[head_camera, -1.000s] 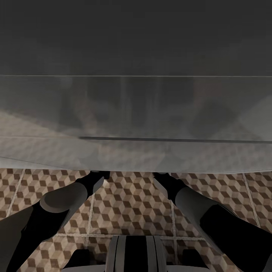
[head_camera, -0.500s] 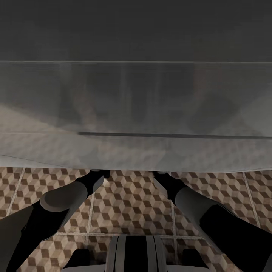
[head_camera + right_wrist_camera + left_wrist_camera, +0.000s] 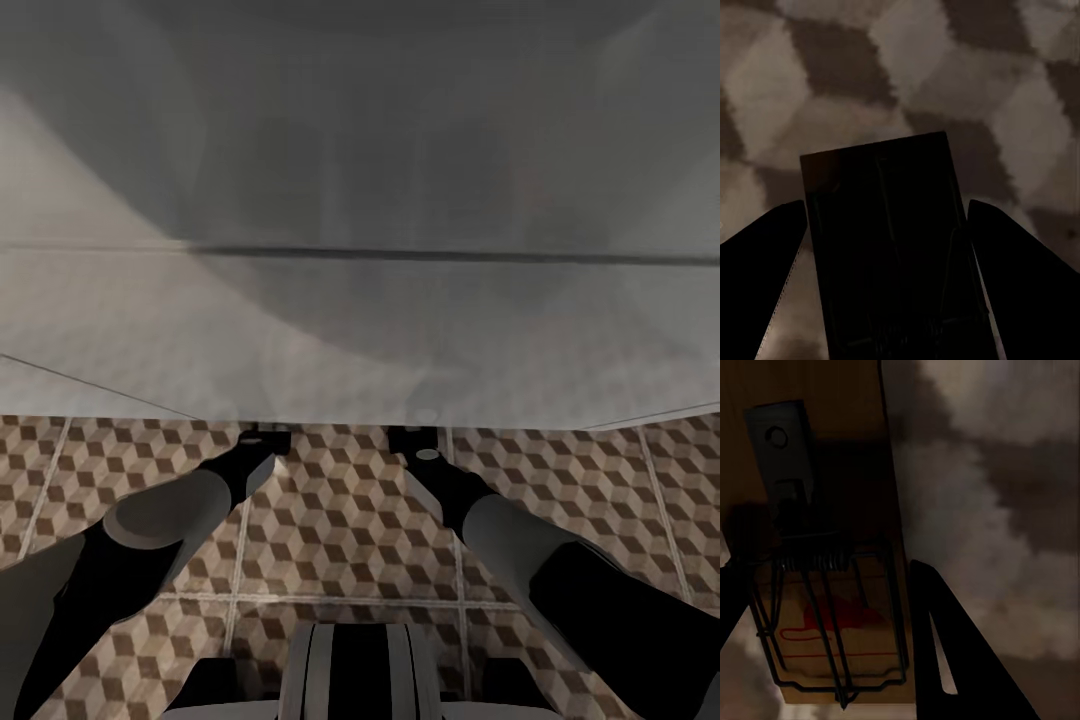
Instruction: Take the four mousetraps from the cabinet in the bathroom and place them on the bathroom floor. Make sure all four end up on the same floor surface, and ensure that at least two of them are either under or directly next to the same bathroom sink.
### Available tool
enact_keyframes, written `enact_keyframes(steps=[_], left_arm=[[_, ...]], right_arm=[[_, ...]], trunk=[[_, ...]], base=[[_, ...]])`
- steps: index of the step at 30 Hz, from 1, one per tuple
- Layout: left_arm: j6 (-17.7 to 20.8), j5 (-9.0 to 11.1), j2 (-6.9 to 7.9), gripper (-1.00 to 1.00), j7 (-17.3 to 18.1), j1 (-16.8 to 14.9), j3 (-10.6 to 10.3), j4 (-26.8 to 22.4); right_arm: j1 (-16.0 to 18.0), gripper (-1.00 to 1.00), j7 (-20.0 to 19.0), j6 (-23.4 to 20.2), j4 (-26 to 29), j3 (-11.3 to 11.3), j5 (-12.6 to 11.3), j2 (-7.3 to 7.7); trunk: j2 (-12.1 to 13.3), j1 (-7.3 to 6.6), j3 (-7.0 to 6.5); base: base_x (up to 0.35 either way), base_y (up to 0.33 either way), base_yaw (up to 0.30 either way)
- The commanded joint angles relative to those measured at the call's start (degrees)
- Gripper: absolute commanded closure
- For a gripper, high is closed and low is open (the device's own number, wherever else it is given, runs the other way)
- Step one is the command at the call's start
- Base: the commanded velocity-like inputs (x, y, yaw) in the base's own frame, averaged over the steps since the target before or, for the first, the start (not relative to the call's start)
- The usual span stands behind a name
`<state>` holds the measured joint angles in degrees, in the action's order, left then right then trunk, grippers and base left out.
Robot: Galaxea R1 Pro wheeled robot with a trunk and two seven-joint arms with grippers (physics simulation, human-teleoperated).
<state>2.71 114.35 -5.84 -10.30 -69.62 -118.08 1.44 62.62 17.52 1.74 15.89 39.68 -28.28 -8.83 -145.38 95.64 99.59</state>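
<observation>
While each claw is clamped on a mousetrap, the left claw [image 3: 832, 607] holding a wooden trap [image 3: 832, 585] with its wire spring showing and the right claw [image 3: 889, 262] holding a dark trap [image 3: 892, 247] just above the patterned floor [image 3: 340, 520], both arms reach under a pale overhanging white unit [image 3: 360, 330]. Letting go from too high could bounce or flip a trap away from the sink, and the overhang hides both claws from the head camera, so a knock against its underside might go unnoticed.

floor: cube-pattern tiles [image 3: 340, 520], pale grout | above: pale grey surface [image 3: 360, 330], possibly a fixture | light: dim
</observation>
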Motion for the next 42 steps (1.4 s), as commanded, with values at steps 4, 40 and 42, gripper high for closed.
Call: enact_keyframes(steps=[4, 40, 42], left_arm=[[-1.21, 0.08, -0.05, 1.0, 0.27, 4.4, 0.74, -0.12], [-7.94, 0.53, -0.94, 1.0, 0.11, 4.3, 5.5, -0.17], [-7.44, 0.51, -1.19, 1.0, -0.01, 3.2, 5.49, -0.14]], right_arm=[[0.04, 1.0, 0.32, 0.41, 0.08, 0.48, 0.94, -0.22], [0.04, 1.0, 1.18, -0.16, 2.18, 0.4, 4.96, -0.51], [0.15, 1.0, 2.82, -1.04, 2.22, 0.36, 4.82, -0.55]], trunk=[[0.0, 0.16, 0.04], [0.0, 0.16, 0.48], [0.0, 0.16, 0.48]], base=[[-0.001, 0.0, 0.0], [0.0, 0.0, 0.04], [0.0, 0.0, 0.003]])
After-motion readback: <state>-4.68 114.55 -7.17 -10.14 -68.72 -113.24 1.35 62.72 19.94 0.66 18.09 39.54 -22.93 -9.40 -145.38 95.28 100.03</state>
